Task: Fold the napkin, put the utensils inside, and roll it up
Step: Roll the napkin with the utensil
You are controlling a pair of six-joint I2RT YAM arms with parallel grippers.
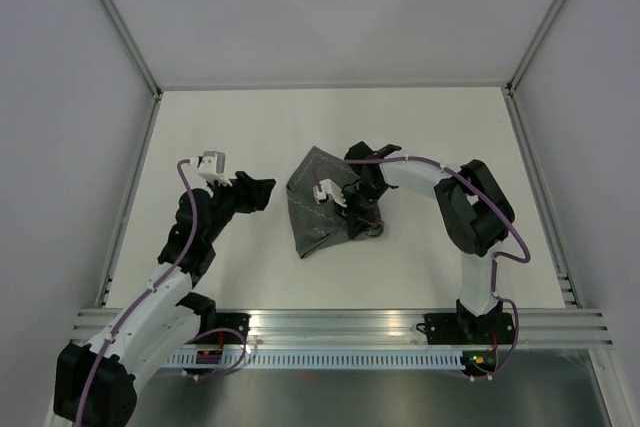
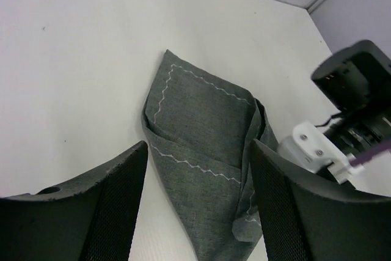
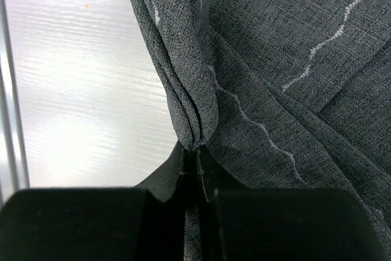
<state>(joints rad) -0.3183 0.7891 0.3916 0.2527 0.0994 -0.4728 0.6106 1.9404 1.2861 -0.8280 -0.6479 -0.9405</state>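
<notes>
The dark grey napkin (image 1: 318, 207) lies partly folded in the middle of the table, with a light zigzag stitch along its hem. It is in the middle of the left wrist view (image 2: 204, 151) and fills most of the right wrist view (image 3: 293, 59). My right gripper (image 1: 358, 209) is shut on a bunched fold of the napkin's right edge (image 3: 192, 120). My left gripper (image 1: 262, 193) is open and empty, to the left of the napkin, its fingers (image 2: 116, 206) apart from the cloth. No utensils are in view.
White table (image 1: 250, 127) with metal frame rails at its left and right edges (image 1: 130, 197). An aluminium rail (image 1: 340, 325) runs along the near edge by the arm bases.
</notes>
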